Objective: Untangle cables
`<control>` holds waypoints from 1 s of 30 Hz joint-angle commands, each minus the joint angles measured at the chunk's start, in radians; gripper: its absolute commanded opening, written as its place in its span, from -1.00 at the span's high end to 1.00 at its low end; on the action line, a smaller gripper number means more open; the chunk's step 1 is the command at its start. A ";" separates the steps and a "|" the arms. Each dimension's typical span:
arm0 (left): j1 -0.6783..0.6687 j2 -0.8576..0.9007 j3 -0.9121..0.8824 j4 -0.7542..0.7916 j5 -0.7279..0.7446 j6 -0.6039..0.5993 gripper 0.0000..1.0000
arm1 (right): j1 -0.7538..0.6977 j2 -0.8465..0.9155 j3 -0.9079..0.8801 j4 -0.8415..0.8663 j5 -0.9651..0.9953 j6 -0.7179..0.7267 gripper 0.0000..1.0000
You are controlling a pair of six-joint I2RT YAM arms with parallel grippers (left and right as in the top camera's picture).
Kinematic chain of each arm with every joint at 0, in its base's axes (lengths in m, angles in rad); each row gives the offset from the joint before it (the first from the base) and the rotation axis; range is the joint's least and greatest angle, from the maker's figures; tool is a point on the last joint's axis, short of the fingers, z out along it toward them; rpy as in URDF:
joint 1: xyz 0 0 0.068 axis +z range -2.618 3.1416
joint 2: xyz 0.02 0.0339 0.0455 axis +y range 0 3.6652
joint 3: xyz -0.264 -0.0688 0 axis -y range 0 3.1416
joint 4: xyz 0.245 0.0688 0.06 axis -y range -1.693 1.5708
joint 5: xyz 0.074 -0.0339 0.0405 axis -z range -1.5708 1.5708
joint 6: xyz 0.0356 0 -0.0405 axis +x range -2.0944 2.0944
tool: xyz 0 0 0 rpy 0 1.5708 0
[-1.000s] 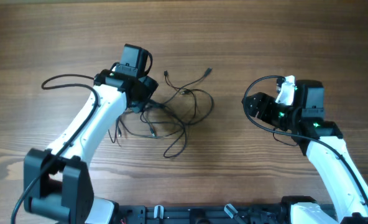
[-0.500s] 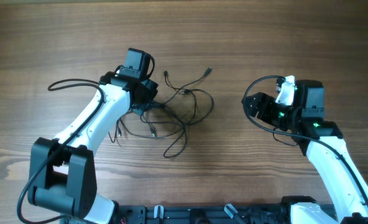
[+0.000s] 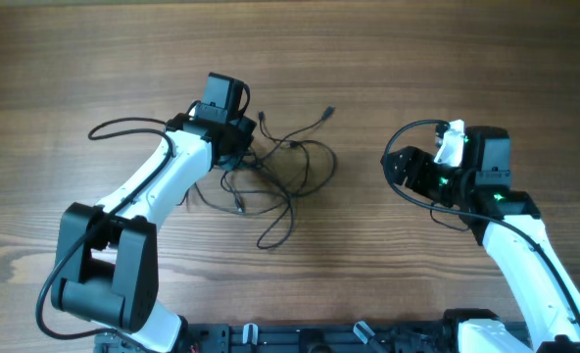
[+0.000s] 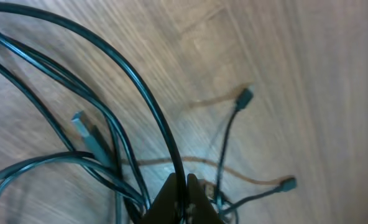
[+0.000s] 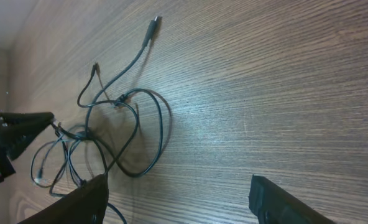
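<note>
The cables (image 3: 288, 147) lie in a loose tangle on the wooden table (image 3: 466, 59), left of centre, with connector plugs (image 4: 245, 95) trailing out at the far side. The left gripper (image 4: 185, 196) sits at the tangle's left edge, its fingers pressed together on a black strand that runs straight into them. The right gripper (image 5: 178, 186) hovers well apart to the right, its jaws spread wide and empty. The step in hand looks like lifting one strand free. Next, the right gripper probably needs to pin or grasp another loop, so that pulling separates the cords and does not drag the whole knot.
</note>
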 commanded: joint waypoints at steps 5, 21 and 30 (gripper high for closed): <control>-0.005 -0.171 -0.006 0.273 0.391 0.495 0.92 | 0.078 0.029 -0.005 0.095 -0.074 0.048 -0.64; -0.004 -0.476 -0.006 0.399 0.862 0.794 0.92 | 0.372 0.458 -0.004 0.899 -0.251 0.263 -0.62; 0.348 -0.681 -0.006 0.696 0.912 0.512 0.92 | 0.139 0.459 -0.004 0.400 0.145 0.423 0.00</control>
